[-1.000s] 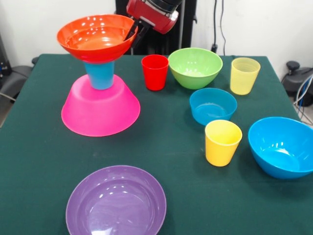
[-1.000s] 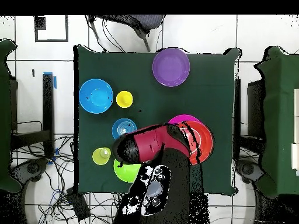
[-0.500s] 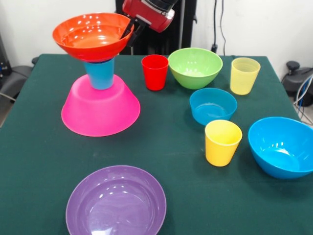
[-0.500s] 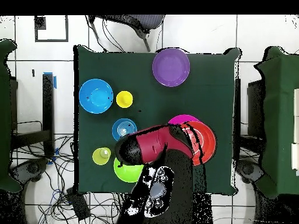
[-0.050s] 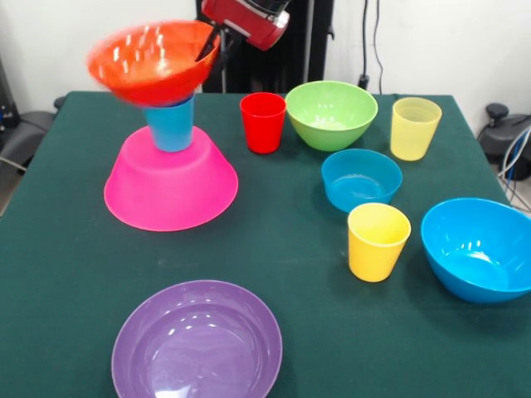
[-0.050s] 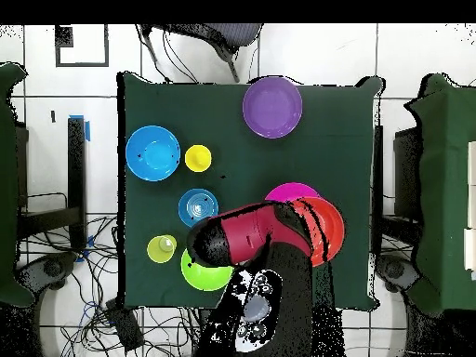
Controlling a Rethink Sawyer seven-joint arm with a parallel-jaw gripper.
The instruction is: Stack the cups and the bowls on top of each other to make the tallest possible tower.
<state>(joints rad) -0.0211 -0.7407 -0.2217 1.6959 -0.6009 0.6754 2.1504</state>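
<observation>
Gripper (image 5: pixel 211 46) pinching glossy orange bowl (image 5: pixel 149 62).

No text, label or number can be read anywhere

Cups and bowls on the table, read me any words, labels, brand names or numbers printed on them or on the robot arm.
None can be read.
The orange bowl, blue cup, pink bowl and purple bowl are plain plastic with no print.
The red arm shows no legible marking in either view.
</observation>
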